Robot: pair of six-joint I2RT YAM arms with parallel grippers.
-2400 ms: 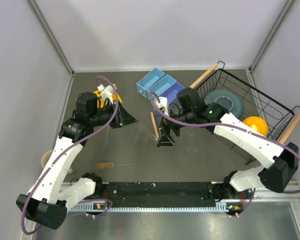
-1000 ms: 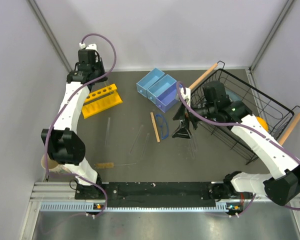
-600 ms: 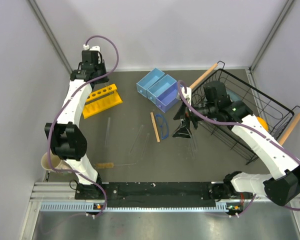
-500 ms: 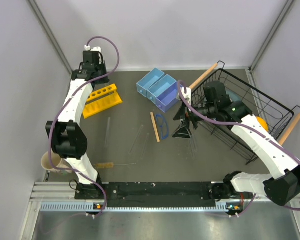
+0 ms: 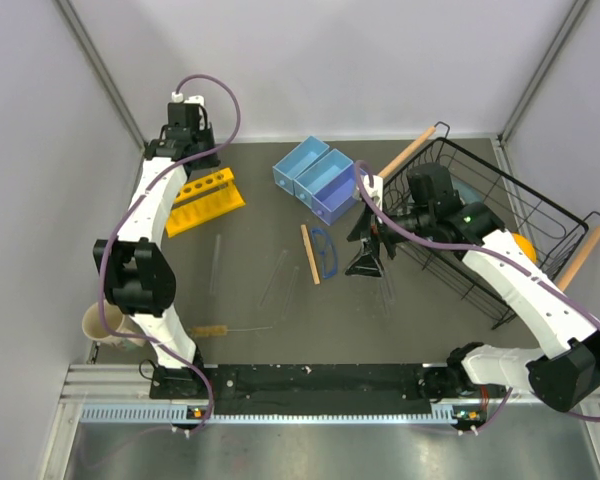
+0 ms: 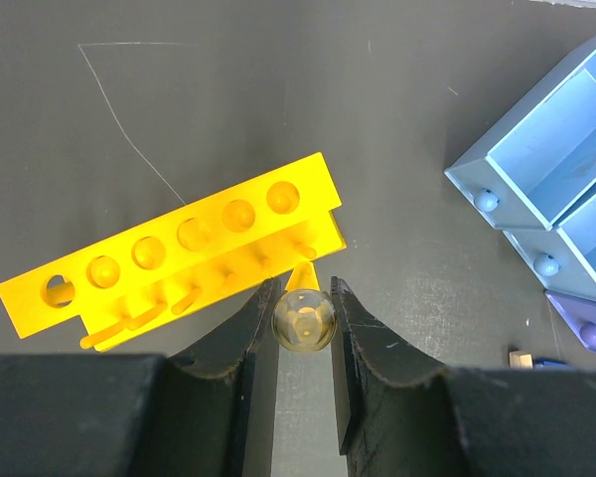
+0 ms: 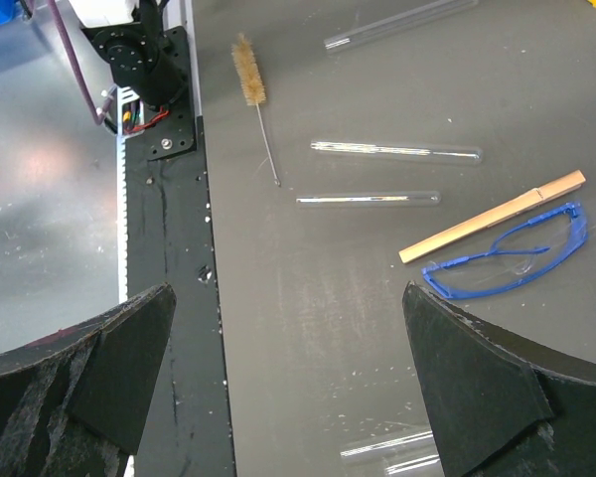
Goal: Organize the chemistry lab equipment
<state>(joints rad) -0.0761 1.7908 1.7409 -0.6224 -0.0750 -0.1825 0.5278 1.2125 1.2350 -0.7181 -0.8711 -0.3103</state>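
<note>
My left gripper [image 6: 303, 323] is shut on a clear glass tube [image 6: 303, 319], seen end-on between the fingers. It hangs just in front of the yellow tube rack [image 6: 174, 253], at the back left [image 5: 205, 200]. My right gripper [image 7: 288, 368] hovers wide open and empty above the table, right of the blue safety glasses [image 5: 325, 255]. The wooden stick [image 5: 310, 254] lies beside the glasses. Several loose tubes [image 5: 273, 277] lie mid-table, with more under the right gripper [image 7: 387, 452]. The bristle brush [image 5: 212, 329] lies front left.
Blue open boxes [image 5: 320, 175] stand at the back centre. A black wire basket [image 5: 540, 215] with wooden handles sits at the right and holds a grey-blue plate [image 5: 470, 205] and a yellow bowl [image 5: 520, 245]. A paper cup [image 5: 95, 322] stands at the left edge.
The left arm swung from mid-table back over the yellow rack, then drifted slightly right. The right arm shifted right, off the glasses, and has held still since.
</note>
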